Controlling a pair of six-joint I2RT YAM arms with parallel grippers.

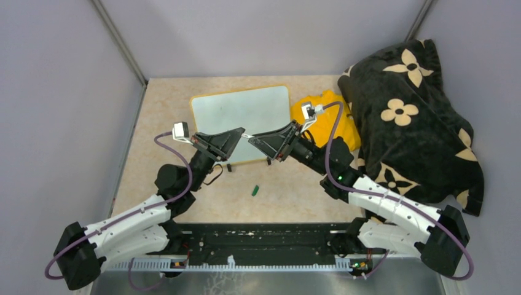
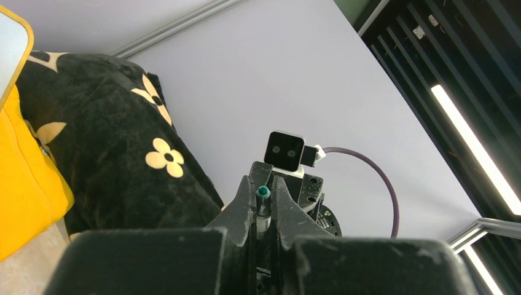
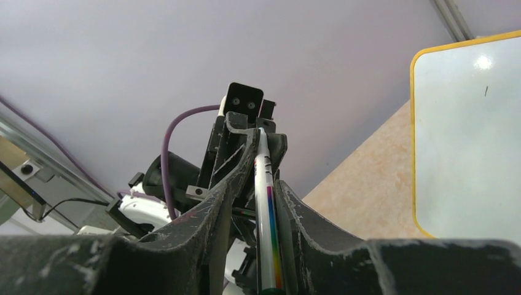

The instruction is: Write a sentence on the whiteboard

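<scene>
Just inside whiteboard (image 1: 241, 110) near edge, left jaws clamp marker (image 1: 247, 136)

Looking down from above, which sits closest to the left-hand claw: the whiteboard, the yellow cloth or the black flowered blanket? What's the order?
From the left gripper, in the top view:
1. whiteboard, just under its tip, at the near edge.
2. yellow cloth, past the board's right side.
3. black flowered blanket, far right.

I see a black blanket (image 1: 411, 123) with cream flowers heaped at the right side of the beige table (image 1: 289, 190). A plain yellow cloth (image 1: 335, 114) touches its left edge. A small green cap (image 1: 255, 190) lies alone, nearer me.
</scene>
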